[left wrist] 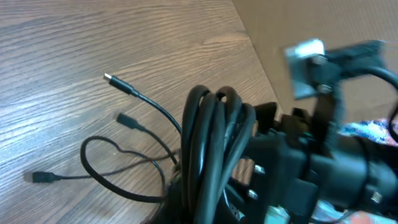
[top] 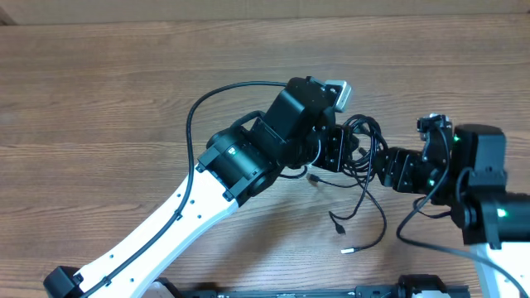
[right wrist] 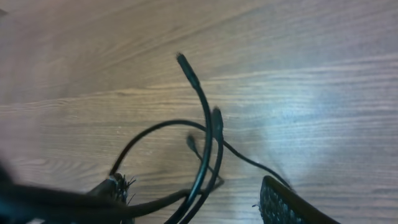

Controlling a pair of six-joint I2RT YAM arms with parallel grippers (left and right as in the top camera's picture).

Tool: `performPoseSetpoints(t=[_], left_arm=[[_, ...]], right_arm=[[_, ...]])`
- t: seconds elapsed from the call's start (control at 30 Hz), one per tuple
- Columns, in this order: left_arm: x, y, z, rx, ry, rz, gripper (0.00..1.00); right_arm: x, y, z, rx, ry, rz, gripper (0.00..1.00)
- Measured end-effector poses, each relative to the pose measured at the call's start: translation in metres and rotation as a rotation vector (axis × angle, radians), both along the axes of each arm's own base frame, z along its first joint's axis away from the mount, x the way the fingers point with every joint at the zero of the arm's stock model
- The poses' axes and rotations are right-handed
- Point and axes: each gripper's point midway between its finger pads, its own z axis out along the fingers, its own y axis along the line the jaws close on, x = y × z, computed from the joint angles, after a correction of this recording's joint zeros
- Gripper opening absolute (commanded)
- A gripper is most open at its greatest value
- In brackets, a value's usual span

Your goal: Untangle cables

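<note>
The cables [top: 362,136] are thin black cords bunched in a small bundle between my two grippers, right of the table's middle. Loose plug ends trail toward the front [top: 338,227]. My left gripper [top: 338,151] is shut on the cables. In the left wrist view the looped cables [left wrist: 217,137] rise from the jaws [left wrist: 211,214], which are mostly hidden. Plug ends [left wrist: 111,78] hang above the wood. My right gripper [top: 379,162] faces the bundle from the right. In the right wrist view its jaws [right wrist: 199,196] are wide apart and cable strands [right wrist: 208,140] pass between them.
The wooden table [top: 99,99] spreads to the left and back. The right arm's body [top: 484,194] stands at the right edge. The right arm's gripper housing [left wrist: 311,168] fills the right of the left wrist view, close behind the bundle.
</note>
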Motion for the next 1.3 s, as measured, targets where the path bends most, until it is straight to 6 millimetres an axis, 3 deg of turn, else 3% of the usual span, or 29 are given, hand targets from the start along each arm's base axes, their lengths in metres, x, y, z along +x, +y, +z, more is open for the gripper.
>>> performPoseSetpoints(t=[0.2,0.53,0.83,1.07,1.3], left_arm=[[0.0,-0.001,0.0,0.003,-0.011,-0.012,0.04],[0.007,0.002,0.002,0.002,-0.03,0.01,0.04],[0.038,0.025,0.002,0.01,-0.044,0.111,0.04],[0.055,0.04,0.001,0.024,-0.058,0.173,0.04],[0.053,0.039,0.002,0.054,-0.131,0.104,0.04]], right_arm=[[-0.005,-0.002,-0.024,-0.007,0.129,-0.008,0.59],[-0.016,-0.006,-0.032,-0.025,0.198,-0.033,0.64],[-0.028,-0.009,-0.039,-0.04,0.257,-0.045,0.68],[-0.032,-0.009,-0.034,-0.04,0.236,-0.047,0.71],[-0.039,-0.009,-0.017,-0.037,0.15,-0.047,0.71]])
